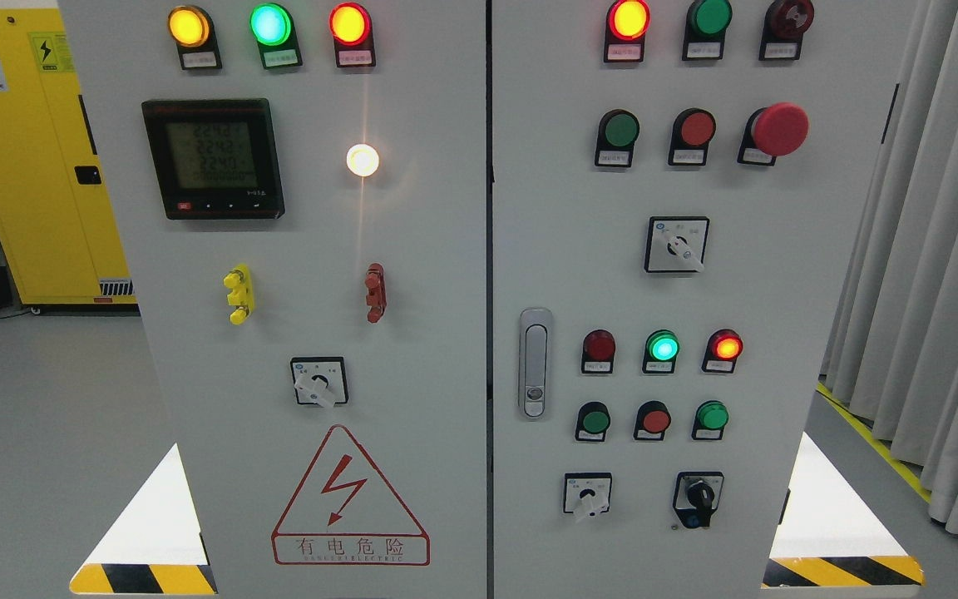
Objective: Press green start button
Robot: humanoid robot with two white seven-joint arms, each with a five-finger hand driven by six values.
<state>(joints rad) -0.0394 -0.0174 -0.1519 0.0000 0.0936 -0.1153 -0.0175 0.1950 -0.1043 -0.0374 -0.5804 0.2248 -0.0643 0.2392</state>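
Observation:
A grey electrical cabinet fills the head view. On its right door sit green push buttons: one in the upper row (620, 130), beside a red button (697, 129) and a red mushroom stop button (779, 129). Two more green buttons are in the lower row, at its left (595, 421) and at its right (711, 416), with a red button (655, 420) between them. A green lamp (662, 346) glows above that row. Neither of my hands nor either arm appears in the picture.
The left door carries a digital meter (213, 158), lit lamps, a rotary switch (318, 383) and a red hazard triangle (349, 499). A door handle (535, 363) sits near the seam. A yellow cabinet (30, 166) stands at the far left, grey curtains (936, 249) at the right.

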